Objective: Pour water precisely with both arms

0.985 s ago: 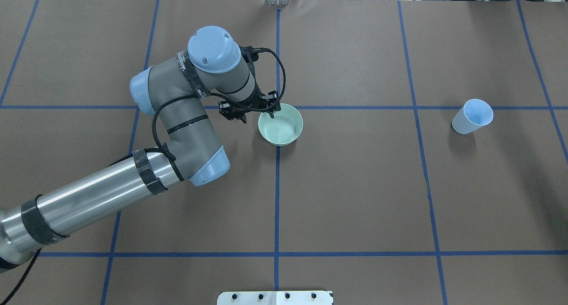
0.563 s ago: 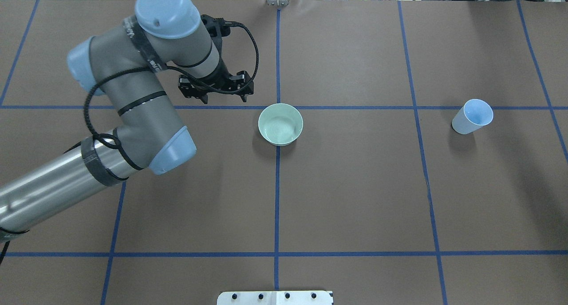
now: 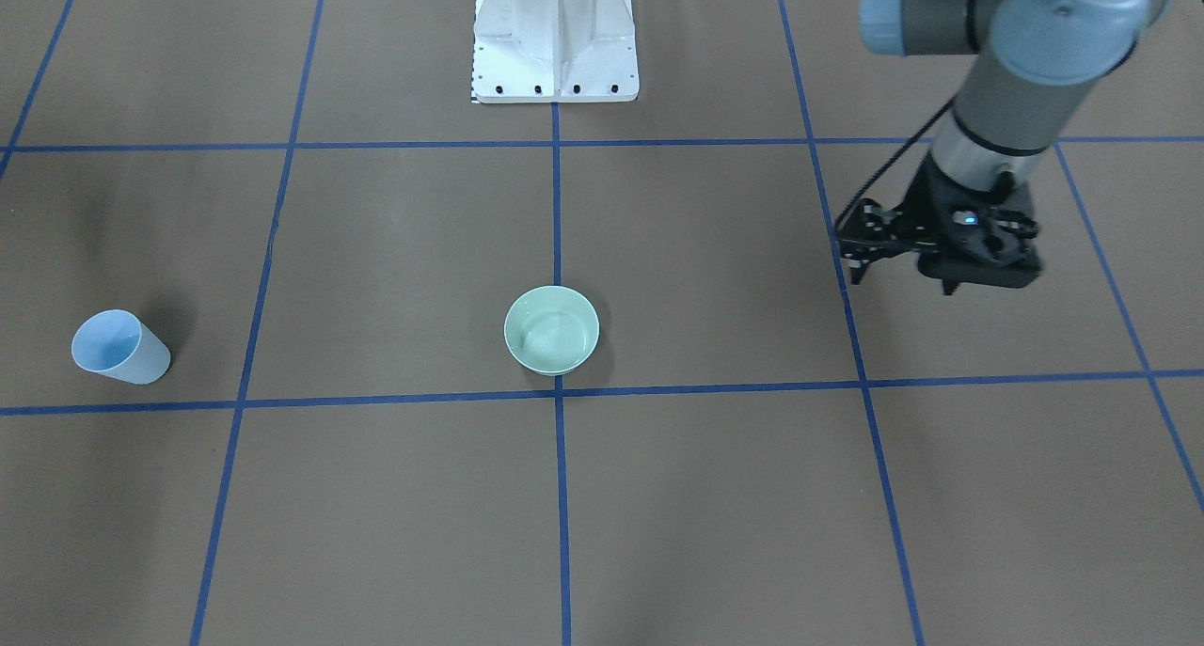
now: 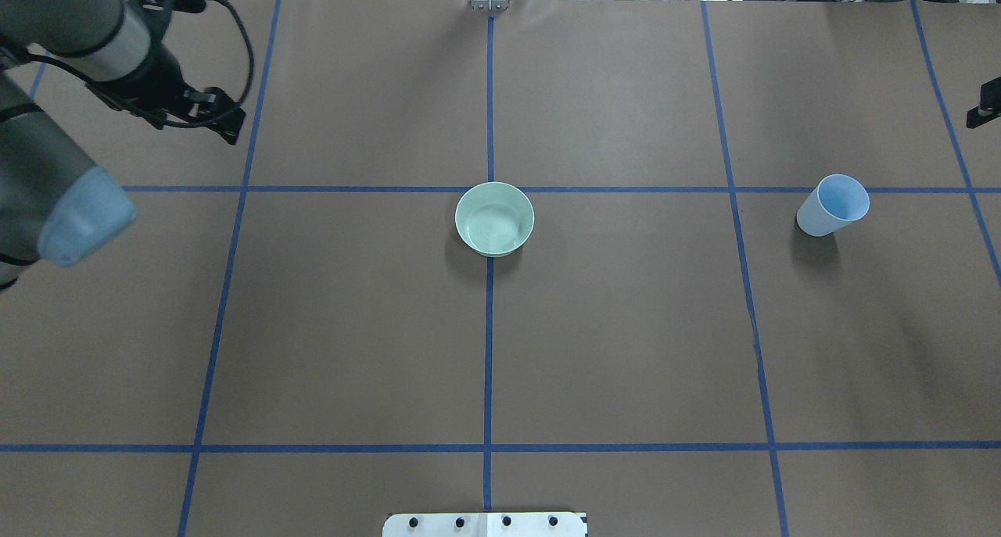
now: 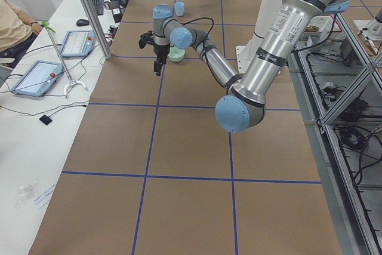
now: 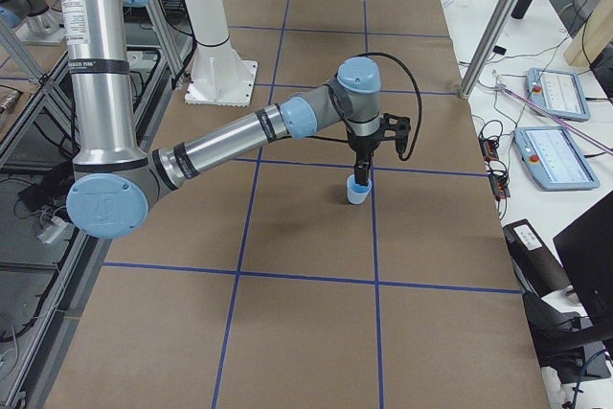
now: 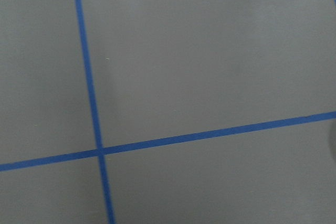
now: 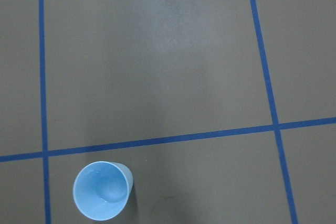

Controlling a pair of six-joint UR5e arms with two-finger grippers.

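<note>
Worktop (image 4: pixel 626 349): we see brown ground between bowl (image 4: pixel 494 219) at centre and cup (image 4: pixel 834 205) far to its right.
Left end effector (image 3: pixel 901 268): raised, fingers spread, holding nothing, well apart from bowl.
Right end effector (image 6: pixel 360 176): over cup; it grips nothing.

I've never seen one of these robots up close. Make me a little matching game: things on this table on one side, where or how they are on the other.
Things:
1. green bowl
2. blue cup
3. left gripper
4. white pedestal

Descriptions:
A. held above bare table, gripping nothing
B. bolted at the robot's edge
C. middle, beside a tape crossing
D. upright toward the robot's right

Pairs: 1-C, 2-D, 3-A, 4-B
</note>
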